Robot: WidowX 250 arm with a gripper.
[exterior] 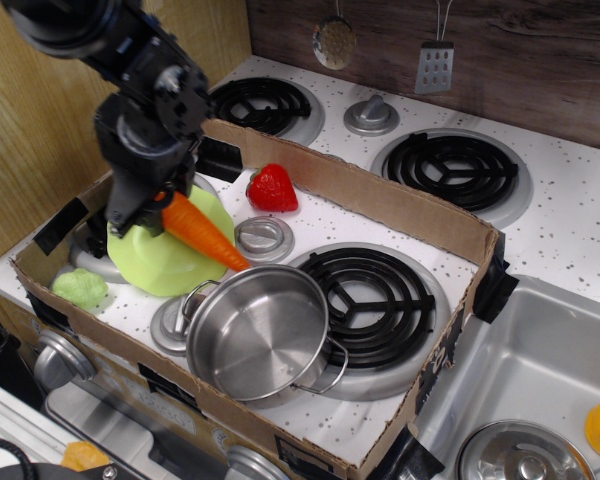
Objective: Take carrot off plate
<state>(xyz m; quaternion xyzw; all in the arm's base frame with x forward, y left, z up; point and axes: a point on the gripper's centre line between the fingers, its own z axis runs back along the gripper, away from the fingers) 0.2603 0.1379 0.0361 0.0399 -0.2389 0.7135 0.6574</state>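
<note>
The orange toy carrot (202, 232) hangs in the air with its stem end between my gripper's (148, 207) fingers and its point slanting down to the right, over the steel pot's rim. The gripper is shut on the carrot's stem end. The lime-green plate (165, 255) lies below, tilted, its far edge raised under the gripper. The arm comes in from the upper left and hides the plate's back part.
A steel pot (257, 332) stands right in front of the plate. A red strawberry (271, 188) lies behind, a pale-green lettuce toy (79, 288) at front left. A cardboard wall (380, 205) rings the stove area. Burner knob (263, 239) beside the plate.
</note>
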